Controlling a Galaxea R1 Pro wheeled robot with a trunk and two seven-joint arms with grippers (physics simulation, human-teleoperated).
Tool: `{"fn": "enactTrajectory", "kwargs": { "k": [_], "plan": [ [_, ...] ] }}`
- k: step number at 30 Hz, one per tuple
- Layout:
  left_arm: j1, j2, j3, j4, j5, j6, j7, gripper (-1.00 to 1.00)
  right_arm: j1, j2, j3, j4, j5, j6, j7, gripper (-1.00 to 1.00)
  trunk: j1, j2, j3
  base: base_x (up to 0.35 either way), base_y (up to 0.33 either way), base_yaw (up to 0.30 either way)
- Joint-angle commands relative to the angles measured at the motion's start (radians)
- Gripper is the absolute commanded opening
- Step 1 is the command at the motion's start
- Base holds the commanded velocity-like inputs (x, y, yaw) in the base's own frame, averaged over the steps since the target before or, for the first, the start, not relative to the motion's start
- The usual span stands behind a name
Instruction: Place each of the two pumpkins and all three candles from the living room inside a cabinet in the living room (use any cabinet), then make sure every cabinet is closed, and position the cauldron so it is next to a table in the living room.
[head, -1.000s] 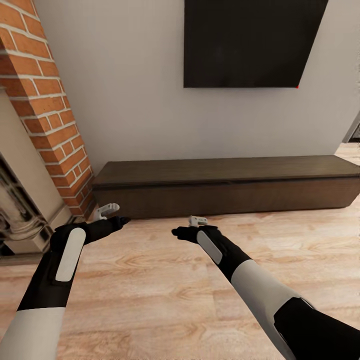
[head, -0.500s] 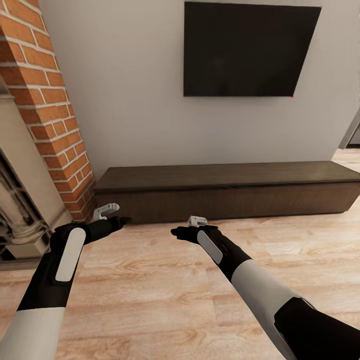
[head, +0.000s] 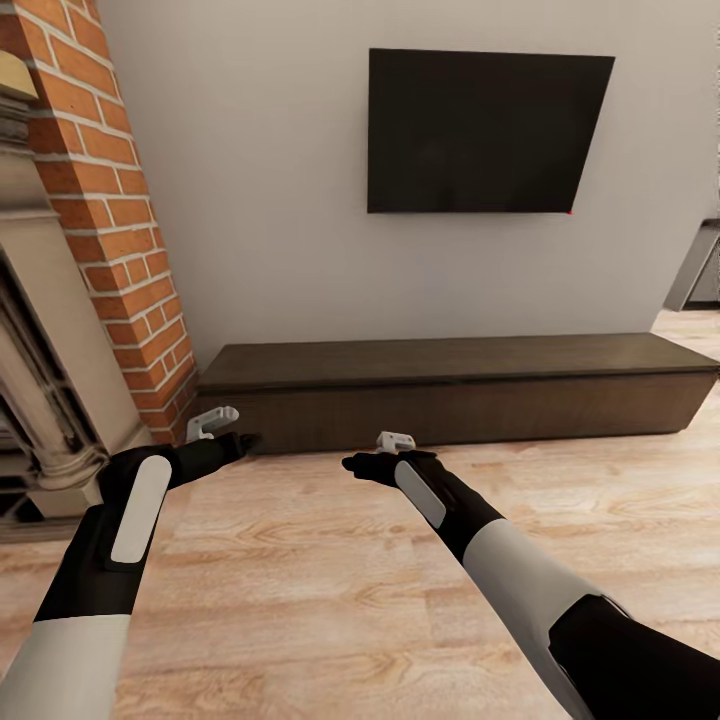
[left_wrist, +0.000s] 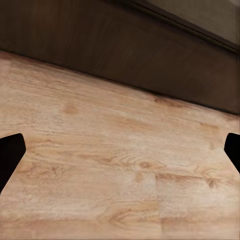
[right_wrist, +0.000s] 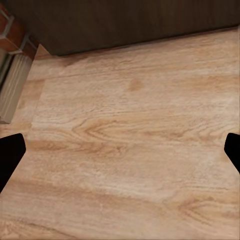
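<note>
Home living room: wall-mounted TV (head: 488, 130), long low cabinet (head: 450, 385), brick fireplace (head: 95, 230), wood floor (head: 320, 580).

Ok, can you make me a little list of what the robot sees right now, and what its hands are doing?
place: a room with a wood floor
cabinet: long, low, dark brown, against the wall, all shut
TV: black, on the wall above the cabinet
fireplace: red brick, left of the cabinet
left hand: open, empty, over the floor
right hand: open, empty, over the floor
</note>
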Motion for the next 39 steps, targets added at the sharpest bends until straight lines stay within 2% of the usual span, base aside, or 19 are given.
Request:
{"fn": "enactTrajectory", "kwargs": {
  "k": [1, 20, 39],
  "plan": [
    [-0.001, 0.000, 0.000, -0.001, 0.010, 0.004, 0.009, 1.00, -0.001, -0.001, 0.004, -0.002, -0.010, 0.002, -0.010, 1.00, -0.001, 0.000, 0.003, -0.004, 0.000, 0.000],
    [-0.001, 0.000, -0.003, -0.001, 0.010, 0.005, 0.009, 1.00, -0.001, 0.000, 0.004, -0.002, -0.010, 0.001, -0.010, 1.00, -0.009, 0.004, 0.076, 0.000, 0.000, 0.000],
    [-0.001, -0.001, -0.004, 0.001, 0.010, 0.005, 0.009, 1.00, -0.001, 0.001, 0.006, -0.002, -0.009, -0.006, -0.008, 1.00, -0.082, 0.137, 0.136, 0.000, 0.000, 0.000]
  ]
}}
